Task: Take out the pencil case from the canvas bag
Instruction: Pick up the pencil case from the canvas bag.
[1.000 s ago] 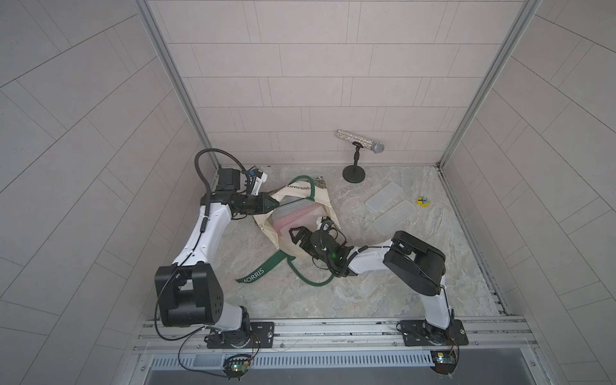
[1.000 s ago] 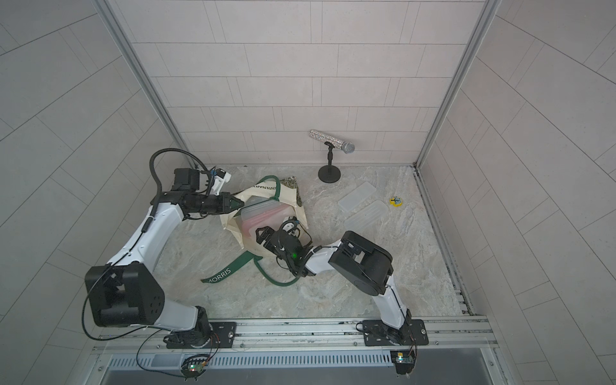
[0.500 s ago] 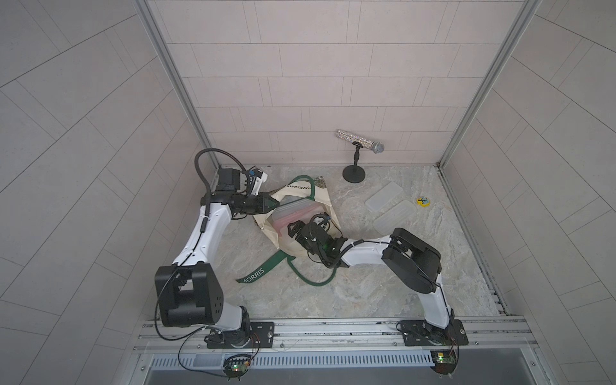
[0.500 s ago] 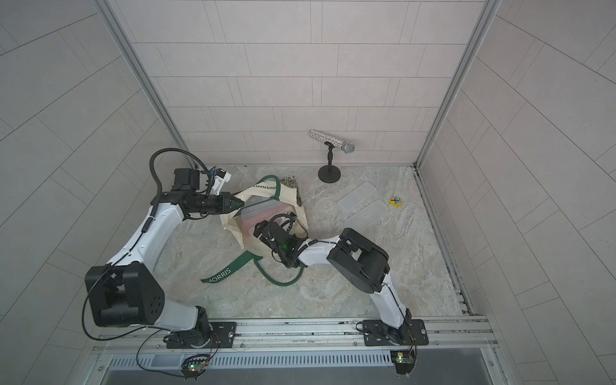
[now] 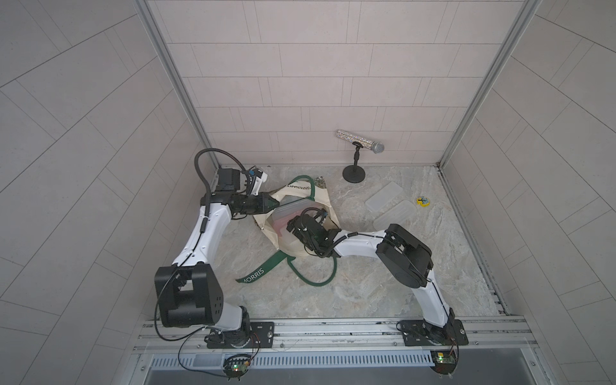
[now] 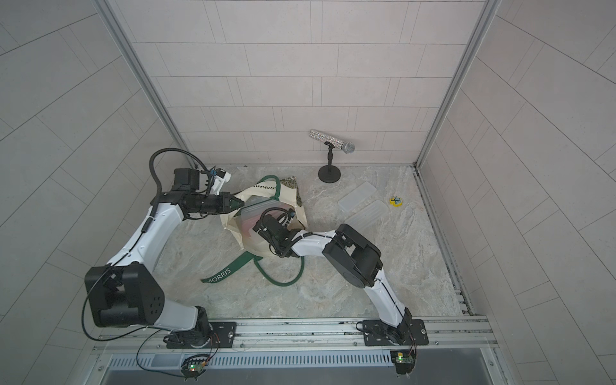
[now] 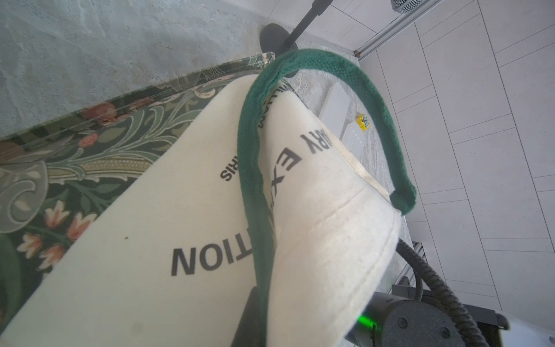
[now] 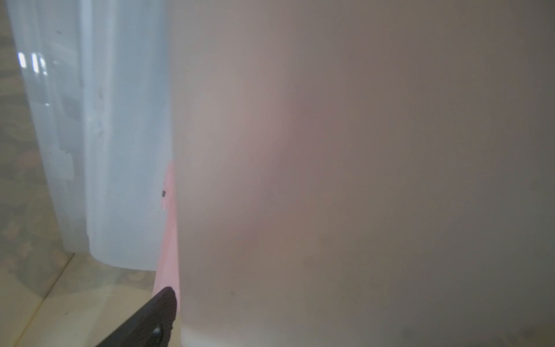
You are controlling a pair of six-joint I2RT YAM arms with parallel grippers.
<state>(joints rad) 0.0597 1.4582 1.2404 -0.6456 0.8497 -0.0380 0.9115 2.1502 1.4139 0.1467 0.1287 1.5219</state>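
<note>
Step in hand, by judgement: the grasp inside the bag, with no lift begun.

Nearest the base rail, leave the green strap (image 5: 256,271) lettered MORRIS and the handle loop (image 5: 313,278) undisturbed. Keep the left gripper (image 5: 271,205) clenched on the rim of the canvas bag (image 5: 321,200), holding the mouth up and open. No slackening, for fear of cloth folding over the contents.

Work the right gripper (image 5: 291,230), jaws spread wide, deep in that mouth at the pencil case (image 5: 281,226), taken to be the pink-tinted frosted case lying inside the bag. Cannot tell contact between pads and case. Close squarely across the narrow width, then draw out along the opening, low under the rim.

Farther off, ignore the two frosted boxes (image 5: 383,196) on the table, the yellow piece (image 5: 422,201) and the microphone (image 5: 360,140) by the back wall.

Only in both top views: both arms and the whole lie of the bag.

Only in the left wrist view: the floral base (image 7: 60,150), black lettering and the green handle (image 7: 375,99) arching over the cloth, with nothing of the interior.

Only in the right wrist view: one dark fingertip (image 8: 150,318) beside a pink edge (image 8: 169,225), a frosted wall (image 8: 120,135), and a blur too near to read.
</note>
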